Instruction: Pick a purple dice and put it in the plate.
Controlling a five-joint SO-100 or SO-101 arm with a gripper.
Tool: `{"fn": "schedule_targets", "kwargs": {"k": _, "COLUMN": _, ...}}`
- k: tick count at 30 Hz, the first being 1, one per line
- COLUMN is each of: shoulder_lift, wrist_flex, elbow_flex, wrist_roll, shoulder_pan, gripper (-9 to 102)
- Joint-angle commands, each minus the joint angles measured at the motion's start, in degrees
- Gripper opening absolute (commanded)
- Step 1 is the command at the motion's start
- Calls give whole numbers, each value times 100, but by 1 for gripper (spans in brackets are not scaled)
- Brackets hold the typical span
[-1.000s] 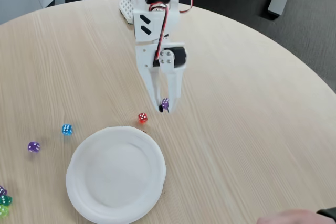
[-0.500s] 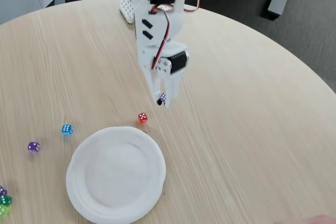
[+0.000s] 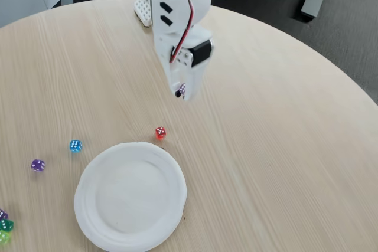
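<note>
Fixed view looks down across the table [image 3: 283, 146].

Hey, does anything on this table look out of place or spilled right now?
Nothing looks damaged or spilled. The gripper holds a purple dice above the table, the plate is empty, and loose dice lie scattered left of the plate in the fixed view.

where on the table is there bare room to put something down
The whole right side of the table, right of the plate and gripper, is bare. Crowded: the lower left, with dice beside the plate.
</note>
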Motion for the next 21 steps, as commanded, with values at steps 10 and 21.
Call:
{"fn": "schedule_targets", "kwargs": {"k": 10, "shoulder_lift": -923, "wrist_flex": 0, "elbow_flex": -1125, "wrist_roll": -132, "shoulder_pan": 70, "gripper": 0}}
{"fn": "schedule_targets", "kwargs": {"k": 21, "shoulder_lift": -1248, "wrist_flex": -44, "elbow_flex": -1125, "wrist_roll": -316, "shoulder_pan": 79, "gripper": 0}}
